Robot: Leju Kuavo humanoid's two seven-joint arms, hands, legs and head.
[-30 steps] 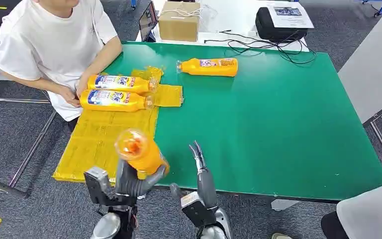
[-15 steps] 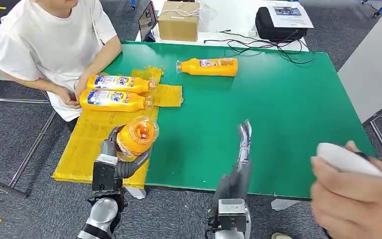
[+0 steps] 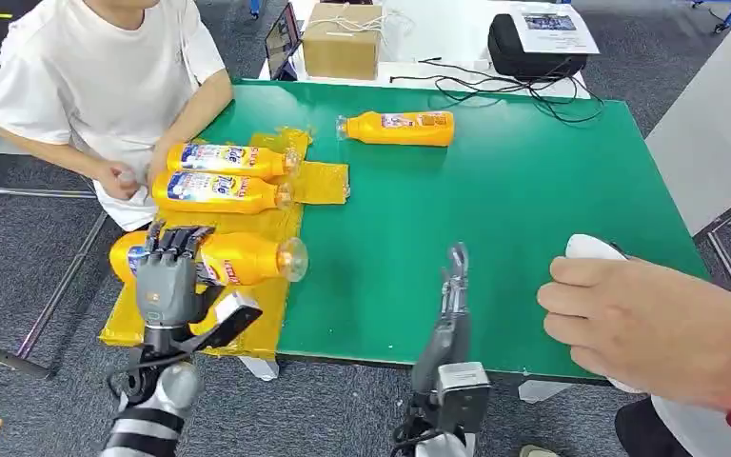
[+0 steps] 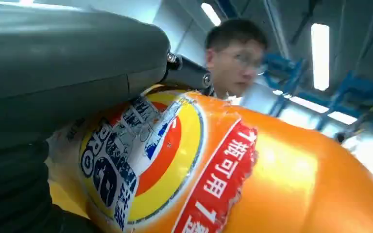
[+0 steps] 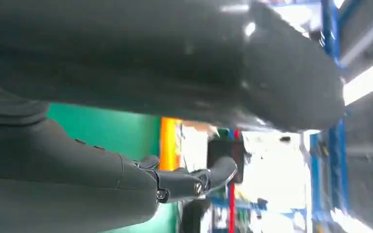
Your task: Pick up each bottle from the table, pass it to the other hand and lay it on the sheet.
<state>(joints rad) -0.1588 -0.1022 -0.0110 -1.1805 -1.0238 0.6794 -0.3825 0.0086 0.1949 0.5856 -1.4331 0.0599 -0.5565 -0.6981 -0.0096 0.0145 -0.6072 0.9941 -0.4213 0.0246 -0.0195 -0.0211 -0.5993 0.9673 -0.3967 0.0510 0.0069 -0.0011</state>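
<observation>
Now the left hand (image 3: 167, 281) grips a bottle (image 3: 238, 259) on its side above the yellow sheet (image 3: 176, 286), fingers (image 3: 173, 240) curled over its label; two more bottles (image 3: 219, 176) lie on the sheet beyond it; a fourth (image 3: 400, 128) rests on the green desk (image 3: 514, 209); the right hand (image 3: 447, 319) holds nothing, fingers straight, over the desk's near edge.

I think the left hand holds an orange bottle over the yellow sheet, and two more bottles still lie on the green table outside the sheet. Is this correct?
Not quite. The left hand does hold an orange bottle over the yellow sheet, but the head view shows one bottle on the green table outside the sheet, the far bottle. The other two bottles already lie on the sheet.
</observation>
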